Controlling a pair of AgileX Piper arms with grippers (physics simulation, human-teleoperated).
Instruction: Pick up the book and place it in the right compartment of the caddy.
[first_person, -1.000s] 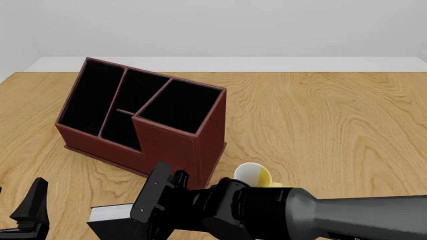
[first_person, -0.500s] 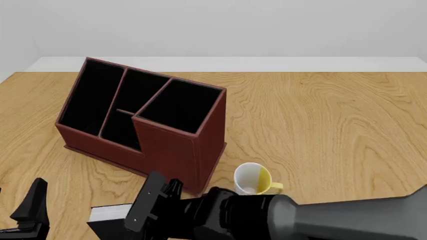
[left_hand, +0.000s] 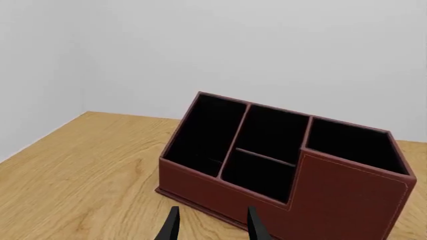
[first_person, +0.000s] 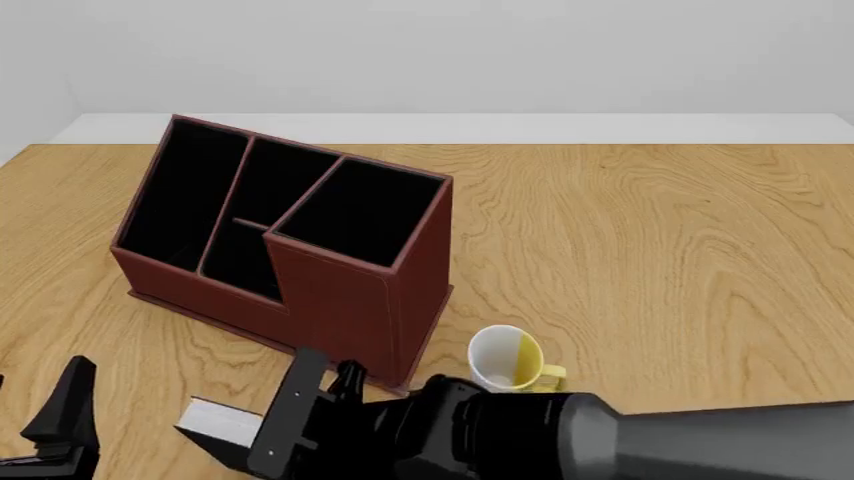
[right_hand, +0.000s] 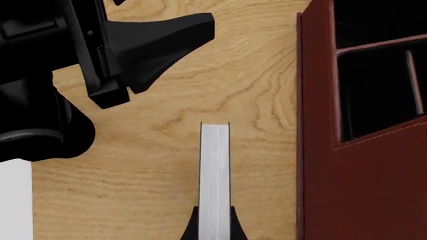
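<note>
Right wrist view: right claw (right_hand: 214, 225) clamps the book (right_hand: 215, 175) edge-on between its fingertips.

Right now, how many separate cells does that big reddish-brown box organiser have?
4. In the reddish-brown box organiser: a long narrow cell on the left, two smaller cells in the middle, one behind the other, and the largest square cell on the right. All look empty.

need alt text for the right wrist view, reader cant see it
The right tool grips a book by its edge, the white page block facing the camera, above a wooden table. A reddish-brown caddy with black-lined cells stands beside the book, and the left tool is also in view.
</note>
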